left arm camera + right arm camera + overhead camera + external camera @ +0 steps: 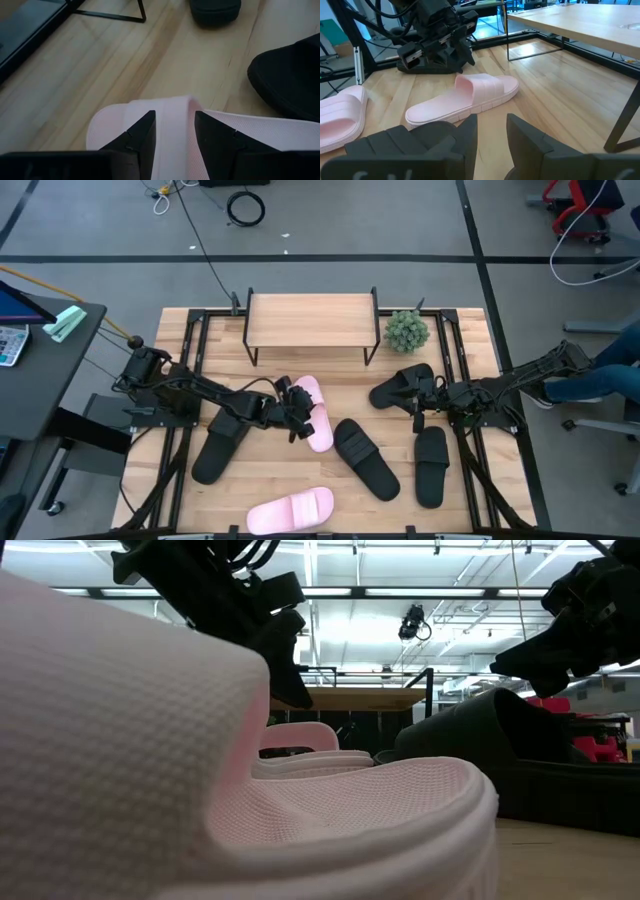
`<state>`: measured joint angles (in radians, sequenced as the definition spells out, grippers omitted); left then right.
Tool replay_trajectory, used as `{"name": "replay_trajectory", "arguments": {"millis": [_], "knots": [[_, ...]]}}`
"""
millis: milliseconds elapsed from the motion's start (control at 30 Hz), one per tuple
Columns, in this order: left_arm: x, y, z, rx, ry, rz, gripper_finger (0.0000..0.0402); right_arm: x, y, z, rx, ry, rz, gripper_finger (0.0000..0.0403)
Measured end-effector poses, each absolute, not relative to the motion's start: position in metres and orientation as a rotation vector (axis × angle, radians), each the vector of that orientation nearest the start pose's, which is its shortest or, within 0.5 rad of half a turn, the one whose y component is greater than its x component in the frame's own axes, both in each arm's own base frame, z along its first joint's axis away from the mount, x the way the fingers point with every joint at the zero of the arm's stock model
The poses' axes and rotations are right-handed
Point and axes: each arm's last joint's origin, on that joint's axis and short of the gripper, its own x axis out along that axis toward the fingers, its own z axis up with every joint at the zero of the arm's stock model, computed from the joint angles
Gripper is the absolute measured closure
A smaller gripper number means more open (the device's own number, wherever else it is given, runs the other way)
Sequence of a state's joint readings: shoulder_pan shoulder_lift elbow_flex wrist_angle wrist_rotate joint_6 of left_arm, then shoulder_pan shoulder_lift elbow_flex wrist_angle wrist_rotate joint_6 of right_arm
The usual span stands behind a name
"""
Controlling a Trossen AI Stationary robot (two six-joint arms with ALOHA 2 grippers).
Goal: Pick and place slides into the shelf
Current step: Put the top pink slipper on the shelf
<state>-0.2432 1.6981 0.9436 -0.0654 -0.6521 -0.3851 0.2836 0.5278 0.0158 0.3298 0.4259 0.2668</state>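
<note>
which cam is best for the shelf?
High view: the whole shelf shows from above, top board bare, at the table's far edge. Right wrist view catches a board corner and legs. Low view shows a sliver behind slides. Left wrist view shows only a black leg.

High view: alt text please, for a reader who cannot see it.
Left end effector sits over a pink slide at table centre, while the right end effector sits at a black slide near the empty shelf. Four more slides lie scattered.
</note>
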Motion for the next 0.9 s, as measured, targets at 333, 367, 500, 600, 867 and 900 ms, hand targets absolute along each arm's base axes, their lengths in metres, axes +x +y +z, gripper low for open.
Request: {"name": "replay_trajectory", "arguments": {"millis": [333,367,500,600,867,900], "knots": [[0.3294,-0.0636,0.1750,-0.020,0.649,0.523,0.0254,0.1257,0.0242,0.1517,0.202,0.151,-0.163,0.0293],[0.3294,-0.0636,0.1750,-0.020,0.649,0.523,0.0256,0.1257,0.0242,0.1517,0.202,0.151,-0.163,0.0293],[0.3294,-0.0636,0.1750,-0.019,0.649,0.522,0.0262,0.1257,0.0242,0.1517,0.203,0.151,-0.163,0.0293],[0.3294,-0.0636,0.1750,-0.019,0.649,0.523,0.0264,0.1257,0.0242,0.1517,0.202,0.151,-0.163,0.0293],[0.3293,-0.0637,0.1750,-0.031,0.647,0.524,0.0250,0.1257,0.0242,0.1517,0.202,0.151,-0.163,0.0293],[0.3294,-0.0639,0.1749,-0.038,0.649,0.518,0.0248,0.1257,0.0242,0.1517,0.203,0.150,-0.164,0.0293]]}}
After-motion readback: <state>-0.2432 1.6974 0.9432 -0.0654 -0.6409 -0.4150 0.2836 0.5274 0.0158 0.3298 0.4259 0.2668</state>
